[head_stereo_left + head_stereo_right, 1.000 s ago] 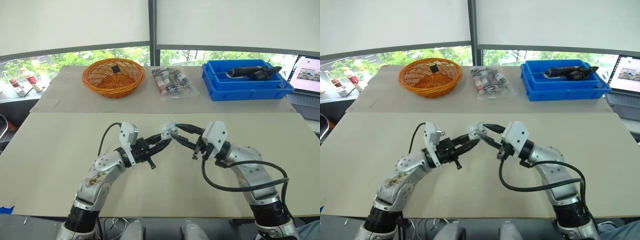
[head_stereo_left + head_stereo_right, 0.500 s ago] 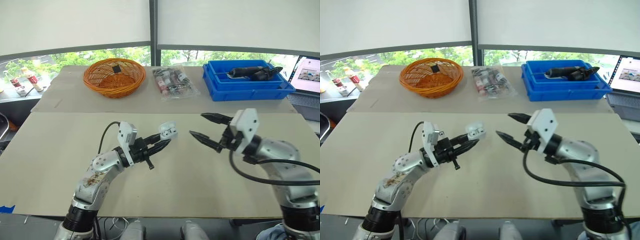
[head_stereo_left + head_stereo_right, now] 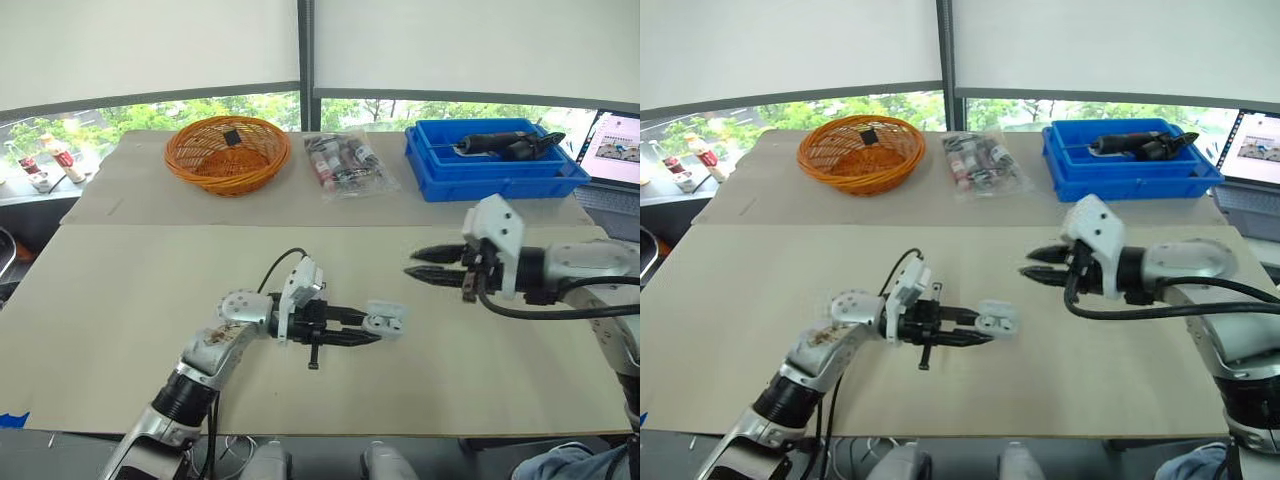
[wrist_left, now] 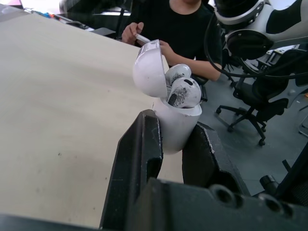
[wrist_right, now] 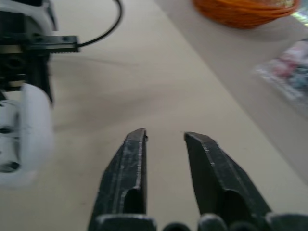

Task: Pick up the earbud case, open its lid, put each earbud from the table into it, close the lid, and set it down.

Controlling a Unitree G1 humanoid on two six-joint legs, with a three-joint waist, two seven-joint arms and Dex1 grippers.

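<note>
The earbud case (image 4: 174, 126), lid (image 4: 148, 72) open with both earbuds (image 4: 184, 91) seated, is pinched by the left gripper (image 3: 362, 328) above the middle of the counter. The lid should be pressed shut squarely by the slightly spread, empty right gripper (image 3: 410, 263).

A pale tan table (image 3: 120, 290) lies in the foreground, a second table (image 3: 130, 190) butted against its far edge; behind, white roller blinds (image 3: 150, 50) flank a dark mullion (image 3: 305, 50); daylight and green trees show through the window strip (image 3: 120, 120) beneath; a black office chair (image 4: 250, 103) stands on grey floor (image 4: 284, 144).
</note>
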